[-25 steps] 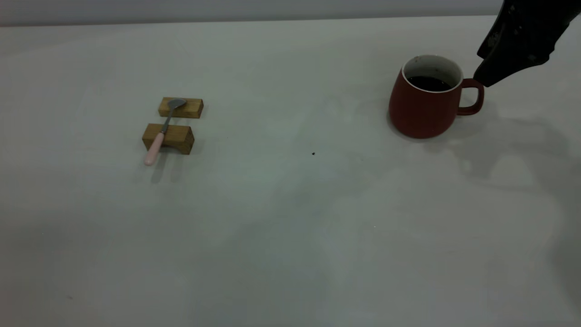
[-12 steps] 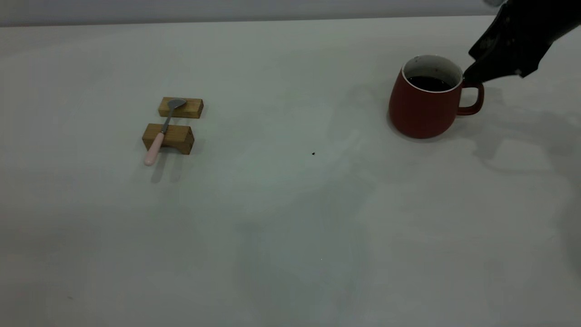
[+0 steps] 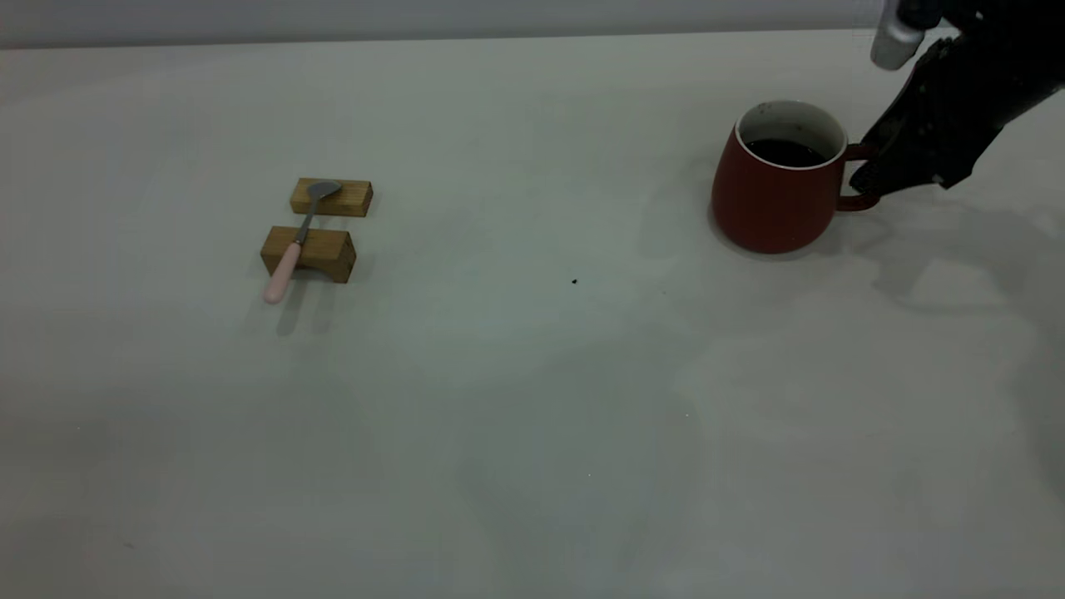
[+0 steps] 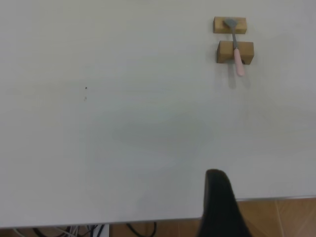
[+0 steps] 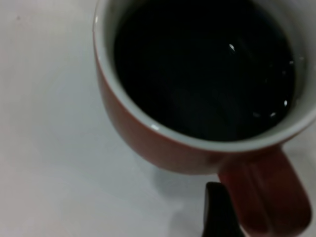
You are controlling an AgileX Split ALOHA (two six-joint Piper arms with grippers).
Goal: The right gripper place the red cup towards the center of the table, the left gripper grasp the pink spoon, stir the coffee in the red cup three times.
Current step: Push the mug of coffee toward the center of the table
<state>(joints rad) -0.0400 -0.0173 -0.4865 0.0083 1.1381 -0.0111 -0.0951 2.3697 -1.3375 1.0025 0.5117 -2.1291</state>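
Observation:
The red cup [image 3: 774, 200] stands at the far right of the table [image 3: 532, 374], with dark coffee [image 3: 785, 152] inside it. My right gripper [image 3: 867, 176] is down at the cup's handle and open. In the right wrist view one dark finger [image 5: 217, 210] sits right beside the red handle [image 5: 269, 192], and the other finger is out of frame. The pink spoon [image 3: 295, 241] lies across two small wooden blocks at the left, handle toward the near side. My left gripper [image 4: 219, 202] is parked off the table's edge, far from the spoon [image 4: 235, 47], and open.
Two wooden blocks [image 3: 331, 197] [image 3: 309, 252] carry the spoon. A tiny dark speck [image 3: 574, 281] marks the table's middle. Brown floor [image 4: 281, 217] shows beyond the table edge in the left wrist view.
My right gripper has dropped from above and behind the cup down to the level of its handle, now covering it. The cup and the spoon have not moved.

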